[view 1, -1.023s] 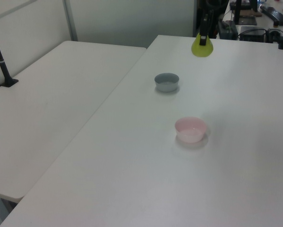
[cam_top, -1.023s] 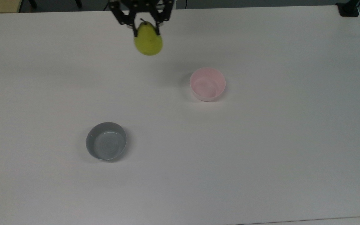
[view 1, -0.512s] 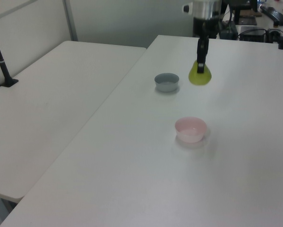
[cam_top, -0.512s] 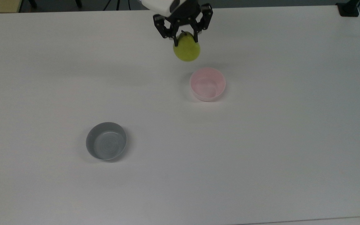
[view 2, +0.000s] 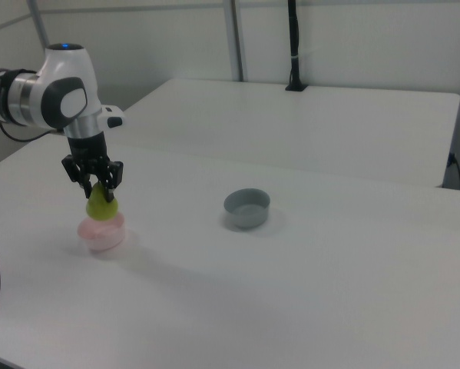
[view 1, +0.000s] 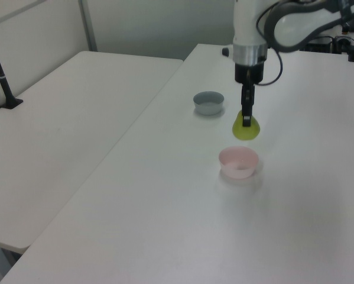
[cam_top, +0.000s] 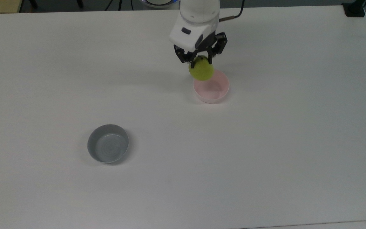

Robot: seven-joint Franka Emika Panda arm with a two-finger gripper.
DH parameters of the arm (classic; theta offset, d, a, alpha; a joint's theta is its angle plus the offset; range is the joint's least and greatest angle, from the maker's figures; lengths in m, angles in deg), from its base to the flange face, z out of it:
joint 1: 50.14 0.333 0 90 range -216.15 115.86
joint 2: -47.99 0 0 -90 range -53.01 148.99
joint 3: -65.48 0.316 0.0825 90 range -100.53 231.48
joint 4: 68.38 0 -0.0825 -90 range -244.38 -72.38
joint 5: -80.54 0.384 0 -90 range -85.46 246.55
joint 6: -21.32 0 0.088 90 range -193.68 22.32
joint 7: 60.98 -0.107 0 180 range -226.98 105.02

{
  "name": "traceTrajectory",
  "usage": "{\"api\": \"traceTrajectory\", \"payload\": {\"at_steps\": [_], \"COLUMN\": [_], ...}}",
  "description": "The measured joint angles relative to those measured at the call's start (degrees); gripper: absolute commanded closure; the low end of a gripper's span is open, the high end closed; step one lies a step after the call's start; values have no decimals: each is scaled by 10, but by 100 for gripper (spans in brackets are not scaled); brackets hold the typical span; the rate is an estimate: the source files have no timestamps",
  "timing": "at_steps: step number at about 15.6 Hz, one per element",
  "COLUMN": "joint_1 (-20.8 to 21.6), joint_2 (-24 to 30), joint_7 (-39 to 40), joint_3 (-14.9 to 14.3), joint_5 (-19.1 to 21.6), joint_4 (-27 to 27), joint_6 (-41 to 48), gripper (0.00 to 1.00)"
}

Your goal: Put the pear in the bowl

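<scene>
The yellow-green pear (cam_top: 201, 71) (view 1: 246, 128) (view 2: 100, 205) hangs in the air with my gripper (cam_top: 199, 60) (view 1: 246, 116) (view 2: 97, 187) shut on its narrow top. It hovers just above the pale pink bowl (cam_top: 211, 87) (view 1: 238, 163) (view 2: 101, 234), over the rim at the top view's upper left. In the left view the pear's bottom is a little above and behind the bowl. The bowl stands upright on the white table (cam_top: 265, 143) with nothing inside.
A grey bowl (cam_top: 108, 148) (view 1: 208, 102) (view 2: 246, 208) stands apart, toward the top view's lower left. A second white table (view 1: 58, 136) (view 2: 306, 123) adjoins, with a black post (view 1: 0, 74) (view 2: 293, 46) clamped on it. A black clamp (cam_top: 354, 9) sits at the top view's upper right corner.
My gripper has carried the pear from the top view's upper edge to the right and down, lowering it until it hangs just above the pink bowl's rim. Both bowls stayed put.
</scene>
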Motion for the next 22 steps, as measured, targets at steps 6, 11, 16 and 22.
{"api": "traceTrajectory", "payload": {"at_steps": [6, 11, 16, 22], "joint_1": [14, 15, 14, -3], "joint_2": [-46, -74, -78, -46], "joint_7": [-12, -33, -43, -49], "joint_3": [6, 18, 18, 18], "joint_5": [0, -3, -3, -14], "joint_4": [-1, -1, 2, 17], "joint_6": [-41, -77, -77, -33], "gripper": [91, 9, 0, 0]}}
